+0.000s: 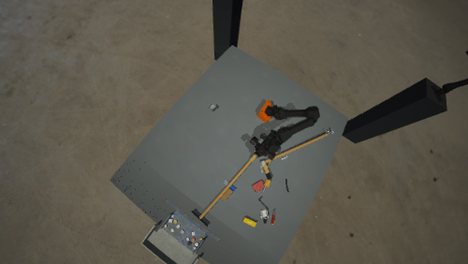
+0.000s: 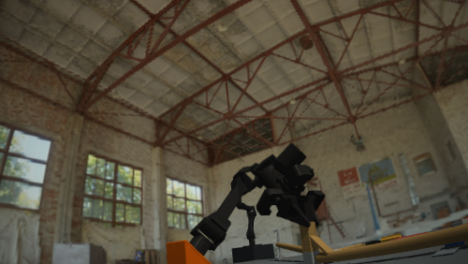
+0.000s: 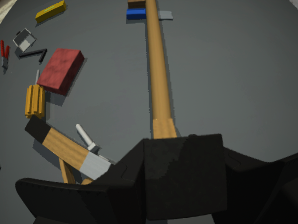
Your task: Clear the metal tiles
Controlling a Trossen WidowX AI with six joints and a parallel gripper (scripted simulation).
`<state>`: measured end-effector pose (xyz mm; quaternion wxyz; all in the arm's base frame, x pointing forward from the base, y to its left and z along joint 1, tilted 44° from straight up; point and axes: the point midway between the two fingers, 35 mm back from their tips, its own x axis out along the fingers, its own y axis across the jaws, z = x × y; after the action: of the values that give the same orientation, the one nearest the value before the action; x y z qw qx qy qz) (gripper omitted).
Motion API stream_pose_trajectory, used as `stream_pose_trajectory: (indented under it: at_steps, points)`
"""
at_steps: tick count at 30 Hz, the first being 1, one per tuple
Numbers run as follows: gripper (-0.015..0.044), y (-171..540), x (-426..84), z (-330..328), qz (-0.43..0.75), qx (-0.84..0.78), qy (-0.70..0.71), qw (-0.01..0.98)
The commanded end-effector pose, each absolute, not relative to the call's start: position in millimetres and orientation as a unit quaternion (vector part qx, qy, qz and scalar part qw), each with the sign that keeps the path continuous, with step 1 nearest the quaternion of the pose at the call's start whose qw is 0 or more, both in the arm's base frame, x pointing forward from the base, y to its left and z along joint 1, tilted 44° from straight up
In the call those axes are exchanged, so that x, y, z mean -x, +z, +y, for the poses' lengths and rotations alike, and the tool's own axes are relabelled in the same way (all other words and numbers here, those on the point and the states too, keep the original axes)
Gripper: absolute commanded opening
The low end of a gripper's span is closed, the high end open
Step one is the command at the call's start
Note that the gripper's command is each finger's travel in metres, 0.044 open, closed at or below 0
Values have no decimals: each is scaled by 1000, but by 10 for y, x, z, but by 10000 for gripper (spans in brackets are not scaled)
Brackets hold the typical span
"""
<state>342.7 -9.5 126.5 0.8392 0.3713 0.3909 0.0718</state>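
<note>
The long scraper has a wooden shaft, a dark wide head and an upright wooden grip with a dark square cap. My gripper is shut on this grip, its fingers on either side of the cap. The head lies at the near edge of the bluish steel bench plate. Several small white and orange tiles are scattered over the plate. The grey catch box adjoins its far end. The fingertips are partly hidden in the wrist view.
Beside the shaft lie a blue block and a brown block. A red block, a yellow block, a hammer-like tool and a second wooden pole lie to one side. An orange block is the base of the arm.
</note>
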Motion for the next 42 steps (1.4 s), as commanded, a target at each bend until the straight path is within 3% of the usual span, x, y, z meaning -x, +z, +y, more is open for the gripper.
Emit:
stream_pose_trajectory:
  at_steps: [1,42]
  points:
    - [0,1367,-3441,-13,383,-366,93,843]
    - [0,1269,-3082,-86,377,-356,113,848]
